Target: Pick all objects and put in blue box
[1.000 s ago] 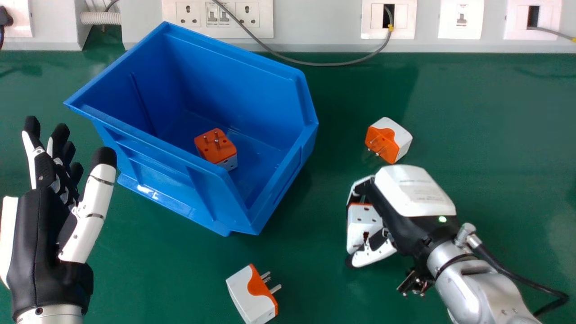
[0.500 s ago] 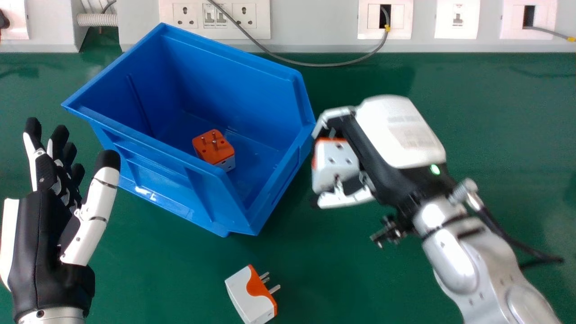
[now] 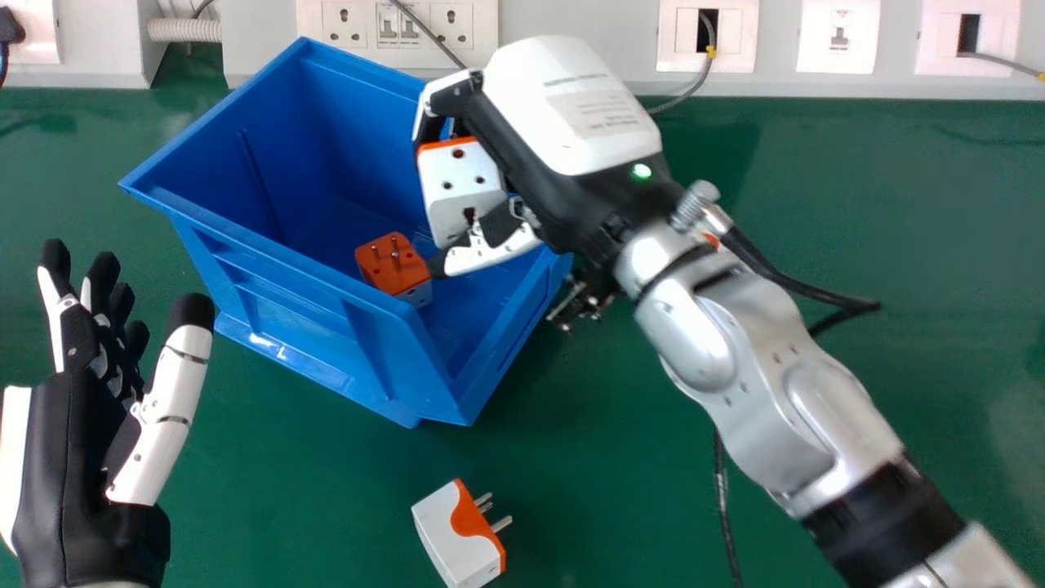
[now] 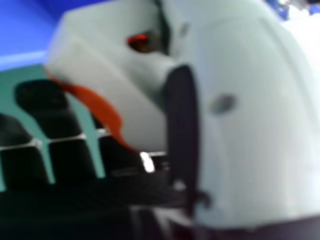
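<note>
My right hand (image 3: 563, 122) is over the right part of the blue box (image 3: 367, 327), curled round a white and orange adapter (image 3: 459, 184). In the right hand view my right hand (image 4: 255, 120) has its thumb against the same adapter (image 4: 110, 65). Inside the box lies an adapter (image 3: 393, 265) with its orange pin side up. Another white and orange adapter (image 3: 459, 535) rests on the table in front of the box, pins pointing right. A bit of orange (image 3: 711, 240) peeks out beside my right wrist, mostly hidden by the arm. My left hand (image 3: 90, 425) is open, left of the box.
Behind the green table (image 3: 898, 245) runs a wall trunking (image 3: 571, 33) with sockets and a grey cable (image 3: 686, 94). The silver right forearm crosses the table from the lower right, with a black cable (image 3: 824, 298) looping beside it.
My right hand has moved up and left from the table on the right to over the box, carrying its adapter. The arm now covers most of the adapter at the right.
</note>
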